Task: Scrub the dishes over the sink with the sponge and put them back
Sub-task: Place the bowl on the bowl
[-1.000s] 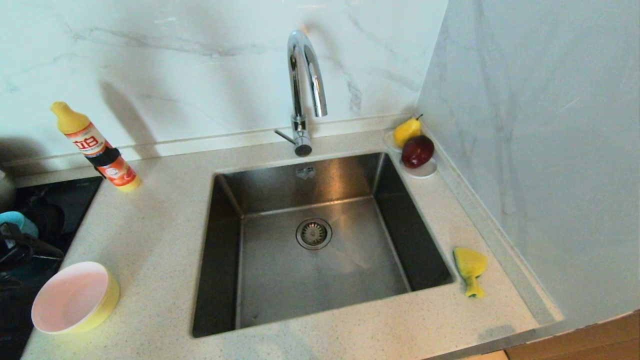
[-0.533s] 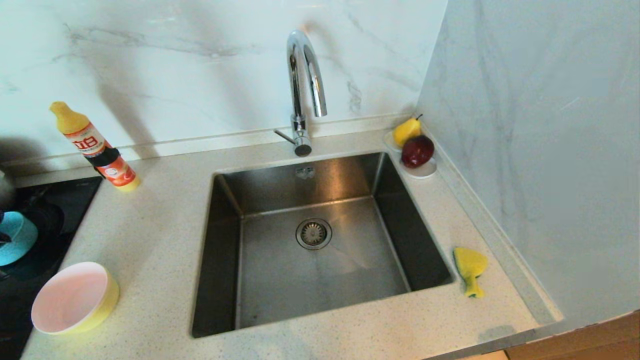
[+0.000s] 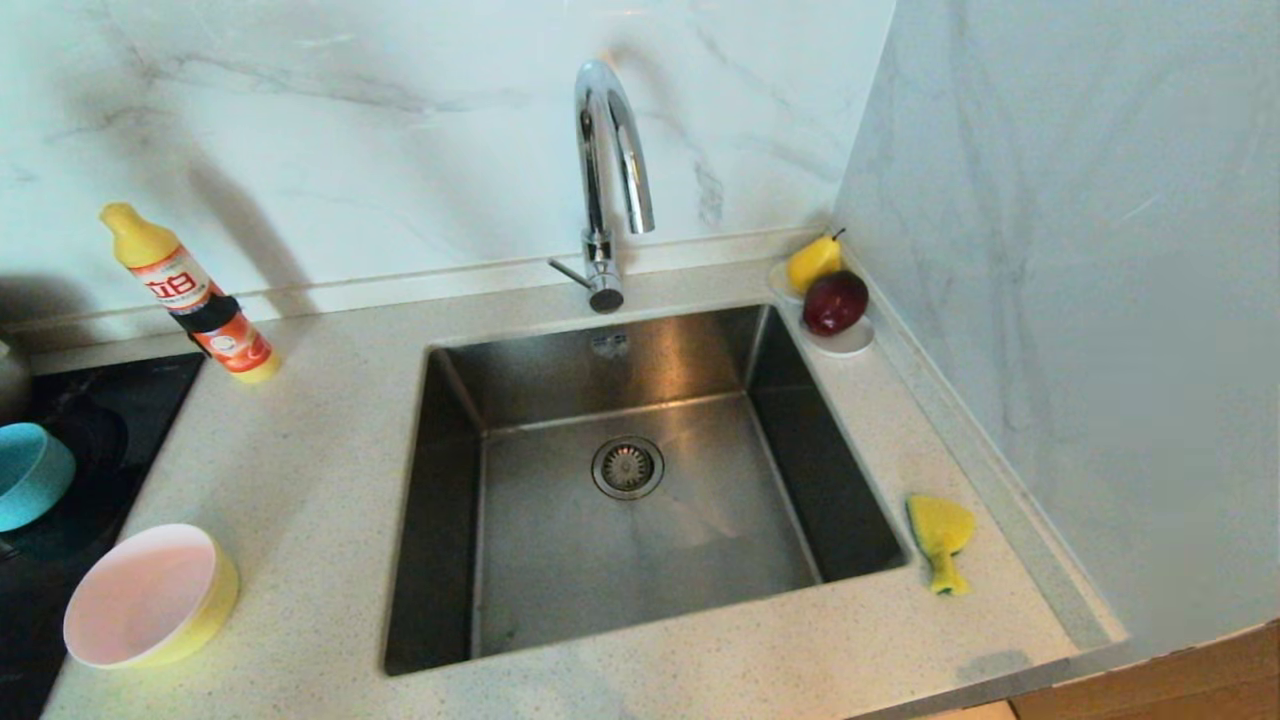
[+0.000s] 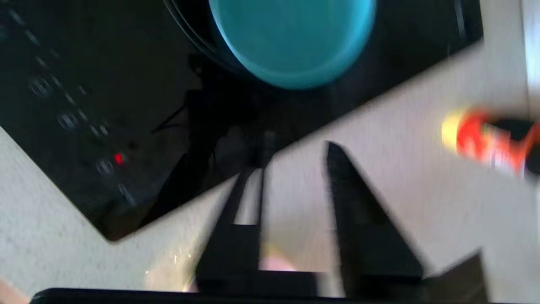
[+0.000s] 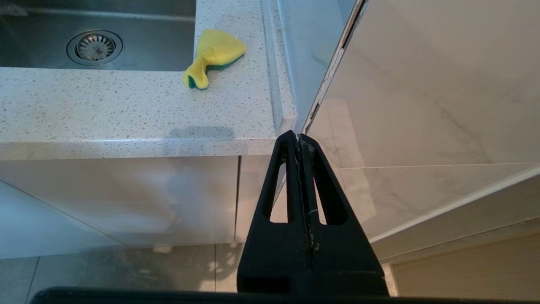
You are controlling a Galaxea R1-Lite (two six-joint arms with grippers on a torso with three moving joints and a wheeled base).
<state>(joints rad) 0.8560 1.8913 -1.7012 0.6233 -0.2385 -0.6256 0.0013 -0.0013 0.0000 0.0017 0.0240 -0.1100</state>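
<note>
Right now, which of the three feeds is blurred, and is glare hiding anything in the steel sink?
Left wrist view: motion-smeared; the light blue plastic bowl and the red-and-yellow detergent bottle have soft edges. Head view: sharp; soft sheen on the square stainless-steel sink, round strainer drain still readable. Right wrist view: crisp; the yellow foam sponge shows clearly.

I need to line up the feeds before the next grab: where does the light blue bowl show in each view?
Head view: the light blue bowl sits at the far left edge, on the black cooktop, beyond the pink bowl.
Left wrist view: the same bowl fills the top centre, ahead of the left gripper, whose jaws stand apart and empty.
Right wrist view: not in it.
Shared landmark: the orange detergent bottle, in both views that show the bowl.
</note>
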